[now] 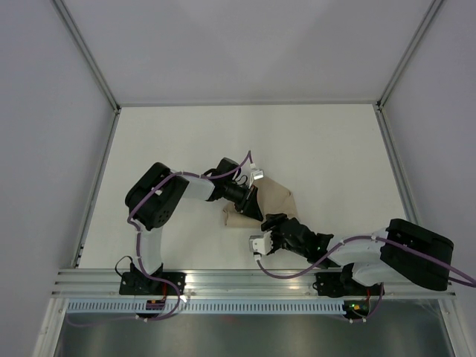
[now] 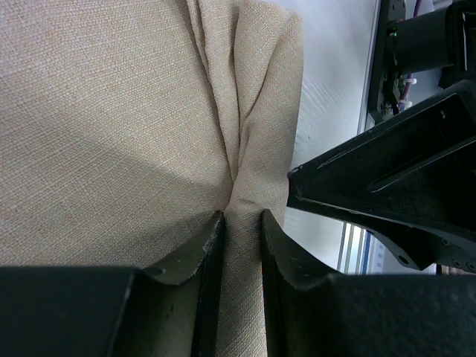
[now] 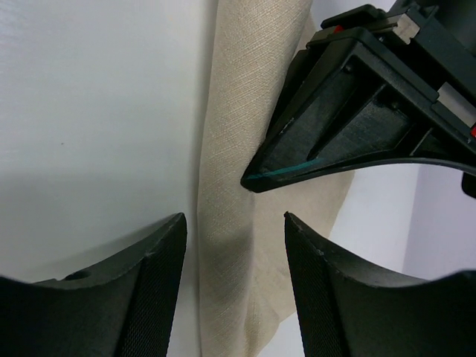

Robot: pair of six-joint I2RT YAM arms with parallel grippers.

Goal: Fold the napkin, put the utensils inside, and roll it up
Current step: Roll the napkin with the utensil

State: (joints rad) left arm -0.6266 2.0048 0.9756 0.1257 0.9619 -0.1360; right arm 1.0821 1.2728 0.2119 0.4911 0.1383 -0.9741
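Seems only partway through rolling. Clamps a creased ridge of the napkin (image 2: 111,111) in the left pincer (image 2: 242,217). Holds the right pincer (image 3: 234,219) apart, cloth edge just ahead between its fingers. Shows no utensils; placing judged done, rolling under way.

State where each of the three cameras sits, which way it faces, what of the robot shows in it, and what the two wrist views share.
Top external: above and behind the robot, facing down at the table; the left arm and right arm show, meeting at the napkin.
Left wrist: on the left arm, facing along the left gripper, shut on a napkin fold.
Right wrist: on the right arm, facing along the open right gripper at the napkin.
Shared: both wrist views show the napkin and the other arm's gripper.
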